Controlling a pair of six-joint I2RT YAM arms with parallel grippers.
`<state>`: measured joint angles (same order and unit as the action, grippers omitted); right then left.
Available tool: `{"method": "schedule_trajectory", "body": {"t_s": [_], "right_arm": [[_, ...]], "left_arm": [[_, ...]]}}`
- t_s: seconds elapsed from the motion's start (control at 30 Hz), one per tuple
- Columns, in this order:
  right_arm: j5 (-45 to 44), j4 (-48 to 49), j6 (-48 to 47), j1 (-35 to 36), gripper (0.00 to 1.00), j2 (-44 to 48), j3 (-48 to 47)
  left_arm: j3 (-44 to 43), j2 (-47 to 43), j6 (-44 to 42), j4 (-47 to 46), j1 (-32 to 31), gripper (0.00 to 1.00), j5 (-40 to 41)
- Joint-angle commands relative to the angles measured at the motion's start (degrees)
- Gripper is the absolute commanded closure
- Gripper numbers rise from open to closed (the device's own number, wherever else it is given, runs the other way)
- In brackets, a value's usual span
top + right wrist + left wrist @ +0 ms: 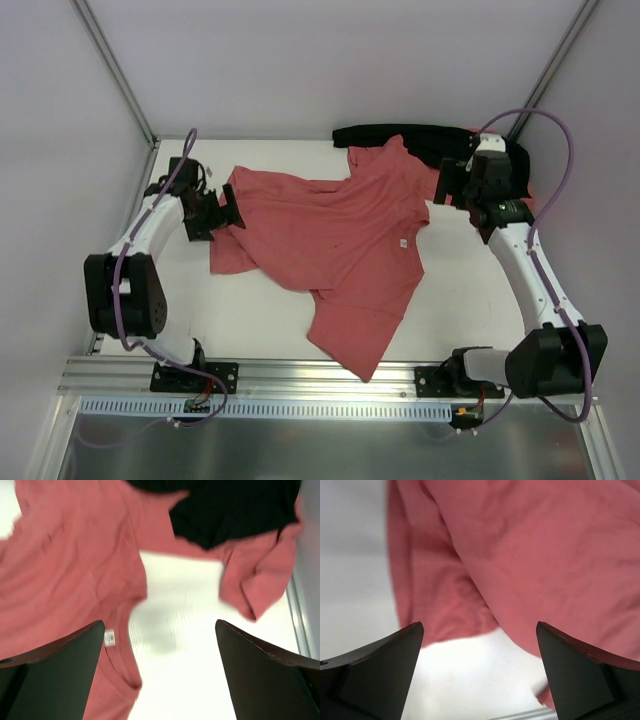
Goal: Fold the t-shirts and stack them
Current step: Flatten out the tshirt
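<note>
the t-shirt (340, 240) lies rumpled and skewed in the middle of the table (260, 320). the left gripper (230, 208) at its bottom hem and the right gripper (446, 186) near its far edge both have jaws apart, holding nothing. to flatten it well, pinch opposite corners and pull evenly outward.

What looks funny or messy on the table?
The salmon-red t-shirt lies rumpled and crooked across the table, with folds bunched up instead of flat. Its white label shows, so it may be inside out. A black cloth is bunched at the far edge.
</note>
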<state>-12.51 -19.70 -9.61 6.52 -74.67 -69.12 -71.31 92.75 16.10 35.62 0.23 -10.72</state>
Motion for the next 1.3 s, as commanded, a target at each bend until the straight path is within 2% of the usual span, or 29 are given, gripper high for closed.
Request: {"method": "schedule_trajectory", "body": {"t_s": [0.0,0.1,0.27,0.4,0.5,0.7,0.87,1.1,1.27], "right_arm": [[0.7,-5.8,2.5,0.5,0.0,6.9,3.7],[2.8,-11.9,4.5,1.7,0.0,11.0,8.0],[5.7,-18.0,8.5,5.5,0.01,15.7,16.4],[11.2,-20.8,11.6,8.1,0.0,13.7,20.9],[11.4,-20.1,12.4,10.1,0.01,10.1,21.7],[16.8,-17.7,12.3,10.9,0.01,-1.3,16.0],[20.7,-16.2,13.3,14.2,0.0,-10.8,11.1],[24.5,-16.7,13.3,18.5,0.0,-19.4,5.2],[23.8,-16.6,13.0,18.7,0.0,-24.1,6.3]], "left_arm": [[9.0,-6.8,5.3,-7.0,1.4,0.01,-16.4],[12.7,-11.3,6.6,-7.8,1.4,0.02,-20.7],[16.8,-15.1,3.7,-6.2,1.4,0.01,-18.2],[19.9,-16.9,5.3,-8.3,1.3,0.01,-17.8],[19.8,-17.5,5.3,-8.3,1.3,0.01,-17.2],[17.9,-17.1,5.6,-7.8,1.2,0.01,-17.5],[16.3,-16.6,5.3,-7.1,1.3,0.01,-17.0],[14.6,-14.9,5.4,-6.8,1.3,0.01,-16.5],[12.5,-13.4,5.2,-5.9,1.3,0.01,-16.4]]}}
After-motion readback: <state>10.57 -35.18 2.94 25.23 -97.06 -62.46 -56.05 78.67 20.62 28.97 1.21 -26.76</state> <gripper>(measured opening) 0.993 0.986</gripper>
